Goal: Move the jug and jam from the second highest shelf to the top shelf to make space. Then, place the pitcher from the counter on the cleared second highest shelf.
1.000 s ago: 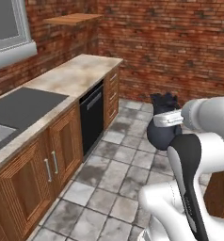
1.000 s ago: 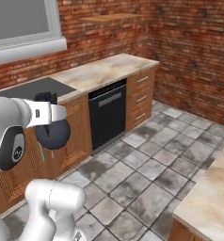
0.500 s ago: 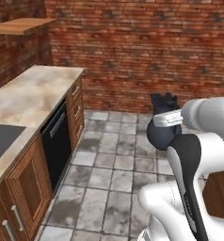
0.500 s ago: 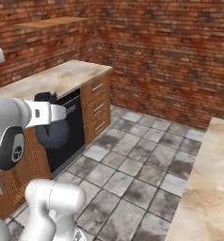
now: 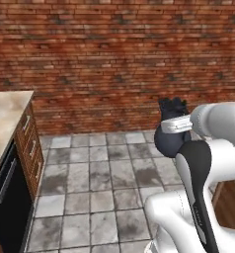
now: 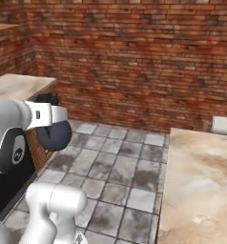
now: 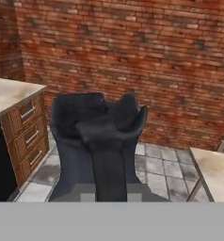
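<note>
The dark blue-black pitcher (image 5: 169, 142) hangs in mid-air above the tiled floor, in front of the brick wall. My gripper (image 5: 172, 114) is shut on its handle, below the wavy rim, and the white hand sits just behind the handle. From the right base view the pitcher (image 6: 54, 136) hangs at the fingers' end, with the gripper (image 6: 47, 101) across its neck. In the hand view the pitcher (image 7: 99, 141) stands close and large, and my fingertips are hidden against its dark body. The beige counter (image 5: 5, 114) lies far to the left. The jug and the jam are out of view; the edge of a wooden shelf shows at the top left of the right base view.
Wooden drawer fronts (image 5: 30, 143) and a black oven front (image 5: 7, 197) line the counter's side. A second beige counter slab (image 6: 201, 181) fills the right of the right base view. Grey floor tiles (image 5: 104, 173) stretch to the brick wall (image 5: 114, 59).
The whole scene has slid leftward as the base turned; the counter has moved to the left edge. The pitcher stays in the gripper at the same place relative to the arm.
</note>
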Robot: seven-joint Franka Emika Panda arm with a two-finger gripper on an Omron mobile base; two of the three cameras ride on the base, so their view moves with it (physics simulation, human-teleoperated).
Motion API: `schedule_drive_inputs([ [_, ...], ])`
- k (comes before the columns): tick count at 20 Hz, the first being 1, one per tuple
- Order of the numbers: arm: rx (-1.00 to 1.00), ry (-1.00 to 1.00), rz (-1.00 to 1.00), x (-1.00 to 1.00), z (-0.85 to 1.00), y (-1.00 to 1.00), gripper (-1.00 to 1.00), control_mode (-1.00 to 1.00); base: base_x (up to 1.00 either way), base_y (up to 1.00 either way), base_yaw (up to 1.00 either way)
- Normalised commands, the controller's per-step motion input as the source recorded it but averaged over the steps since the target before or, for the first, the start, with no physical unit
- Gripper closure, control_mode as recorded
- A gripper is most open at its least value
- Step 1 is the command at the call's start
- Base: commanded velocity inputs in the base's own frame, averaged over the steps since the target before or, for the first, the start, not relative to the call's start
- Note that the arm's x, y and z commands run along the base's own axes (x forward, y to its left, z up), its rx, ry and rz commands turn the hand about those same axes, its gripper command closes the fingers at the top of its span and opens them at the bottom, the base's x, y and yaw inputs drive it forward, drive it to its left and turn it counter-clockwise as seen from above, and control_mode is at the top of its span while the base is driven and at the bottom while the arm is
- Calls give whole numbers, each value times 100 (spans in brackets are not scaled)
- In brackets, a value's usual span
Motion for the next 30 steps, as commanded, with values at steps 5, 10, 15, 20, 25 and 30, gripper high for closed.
schedule_drive_inputs([
  [5, 0, 0, 0, 0, 0, 0, 100, 100, 100, 15, -41],
  [10, 0, 0, 0, 0, 0, 0, 100, 100, 100, 15, -44],
  [15, 0, 0, 0, 0, 0, 0, 100, 100, 100, 17, -44],
  [20, 0, 0, 0, 0, 0, 0, 100, 100, 100, 29, -40],
  [25, 0, 0, 0, 0, 0, 0, 100, 100, 100, 41, -35],
  [30, 0, 0, 0, 0, 0, 0, 100, 100, 100, 25, -41],
])
